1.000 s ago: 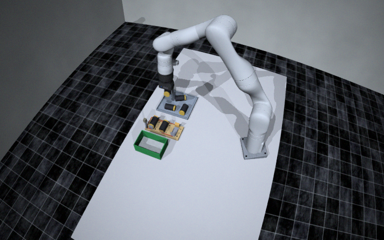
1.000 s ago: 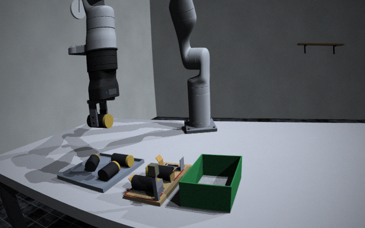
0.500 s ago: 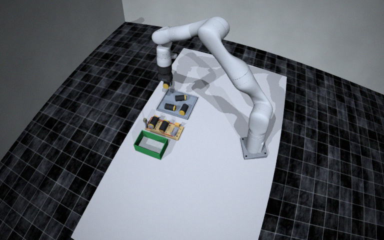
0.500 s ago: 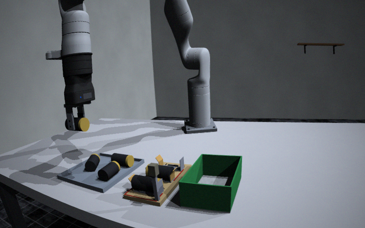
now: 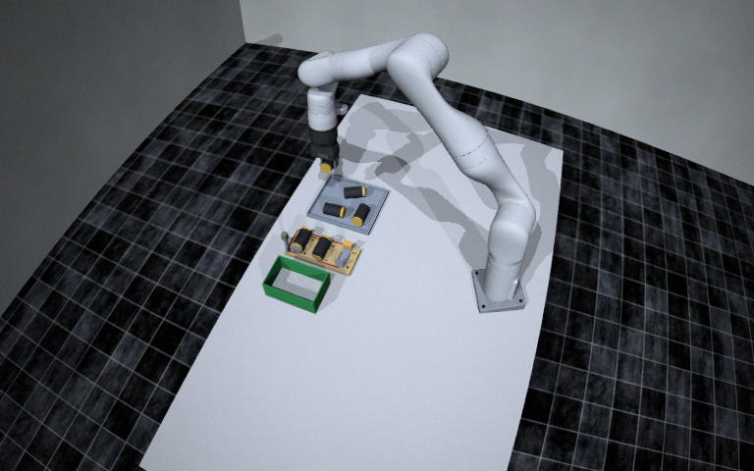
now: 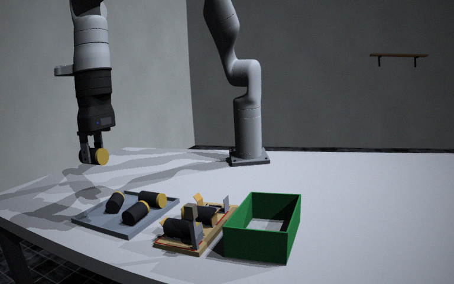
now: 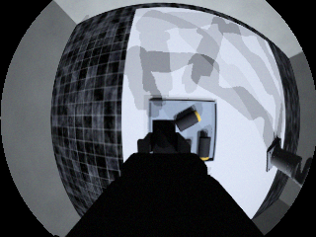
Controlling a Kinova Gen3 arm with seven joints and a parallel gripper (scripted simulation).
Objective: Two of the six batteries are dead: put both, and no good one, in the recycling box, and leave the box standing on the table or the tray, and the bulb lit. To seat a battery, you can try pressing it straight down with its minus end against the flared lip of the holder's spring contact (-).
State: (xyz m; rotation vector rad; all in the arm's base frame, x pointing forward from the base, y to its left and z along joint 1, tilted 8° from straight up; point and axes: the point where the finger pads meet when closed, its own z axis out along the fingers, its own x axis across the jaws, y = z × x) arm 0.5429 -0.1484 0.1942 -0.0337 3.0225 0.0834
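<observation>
Beyond the tray (image 5: 376,215) (image 6: 100,231) (image 7: 215,111), the claw (image 5: 328,166) (image 6: 91,156) (image 7: 163,139) grips a battery (image 5: 325,167) (image 6: 101,156); its yellow end shows in top and exterior views, not wrist.

The top view looks steeply down from high above the table (image 5: 389,343) (image 6: 351,214) (image 7: 237,148), far from the claw (image 5: 328,162) (image 6: 91,156) (image 7: 164,135) and on the green box's side of it. The exterior view is set lower and nearer, slanting down across the table, with the claw at its left; the wrist view sits close above the claw and faces down past it, very wide. These 3 views share the tray (image 5: 317,213) (image 6: 100,231) (image 7: 215,118) below the claw, and 2 of them, top and exterior, share the green box (image 5: 289,299) (image 6: 256,246).
</observation>
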